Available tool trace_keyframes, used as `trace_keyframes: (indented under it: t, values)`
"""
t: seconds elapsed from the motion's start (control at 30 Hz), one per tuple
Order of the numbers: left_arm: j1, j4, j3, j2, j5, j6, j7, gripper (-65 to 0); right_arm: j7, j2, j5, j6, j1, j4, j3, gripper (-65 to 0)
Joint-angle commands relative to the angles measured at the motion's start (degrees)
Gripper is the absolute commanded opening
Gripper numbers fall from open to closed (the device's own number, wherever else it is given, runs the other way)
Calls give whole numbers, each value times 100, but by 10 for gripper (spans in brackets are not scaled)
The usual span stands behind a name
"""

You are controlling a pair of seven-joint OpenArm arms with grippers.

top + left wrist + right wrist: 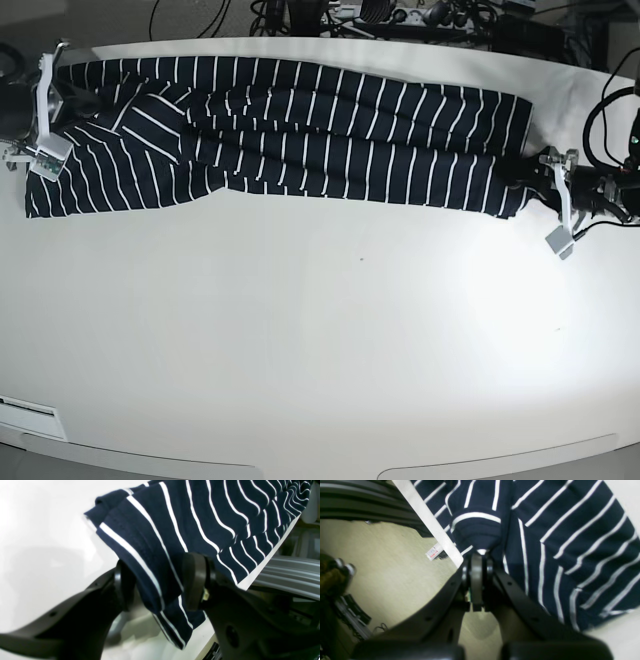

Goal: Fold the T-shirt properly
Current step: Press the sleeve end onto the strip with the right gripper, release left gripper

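Observation:
The T-shirt [300, 130], dark navy with thin white stripes, lies stretched out in a long band across the far part of the white table [320, 330]. My right gripper [478, 555] is shut on a bunched bit of its hem at the table's left edge, seen in the base view as the gripper on the left. At the shirt's other end my left gripper [160, 580] stands open. Its fingers [196, 580] straddle a folded edge of the T-shirt [200, 512] that hangs between them. In the base view the left gripper [548, 178] sits at the shirt's right tip.
Cables and power strips [400, 15] lie behind the table's far edge. Beyond the table's side edge [430, 522] the right wrist view shows beige floor [390, 575] and a dark rail [357, 502]. A ribbed metal rail [292, 572] runs beside the left arm.

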State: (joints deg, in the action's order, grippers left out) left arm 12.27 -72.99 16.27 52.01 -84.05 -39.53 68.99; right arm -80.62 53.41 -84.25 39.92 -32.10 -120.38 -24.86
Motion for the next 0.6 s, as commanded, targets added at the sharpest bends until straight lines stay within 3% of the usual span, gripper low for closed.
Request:
trace_keyframes:
  t: [0.0, 0.17, 0.27, 0.33, 0.4, 0.43, 0.57]
  values:
    - [109, -50, -55, 136, -95, -47, -44, -334, 62, 44, -75, 8, 20, -59, -68, -650]
    - [111, -50, -55, 136, -95, -47, -39, -334, 138, -249, 1078, 8, 20, -59, -68, -650]
    - [109, -50, -55, 142, -95, -47, 0, -334, 1167, -326, 1729, -129, 22, -59, -68, -650]
    - [107, -50, -66, 162, -95, -47, 46, -334, 1482, -323, 2127, -376, 24, -59, -68, -501]
    - [107, -50, -68, 203, -95, -47, 44, -334, 1554, -321, 2496, -420, 35, -59, -68, -351]
    - [109, -50, -70, 234, -95, -47, 42, -334, 1550, -323, 2621, -415, 35, -59, -68, -314]
    - [105, -50, -111, 297, -95, -47, 50, -334, 1550, -319, 2776, -417, 35, -61, -70, -307]
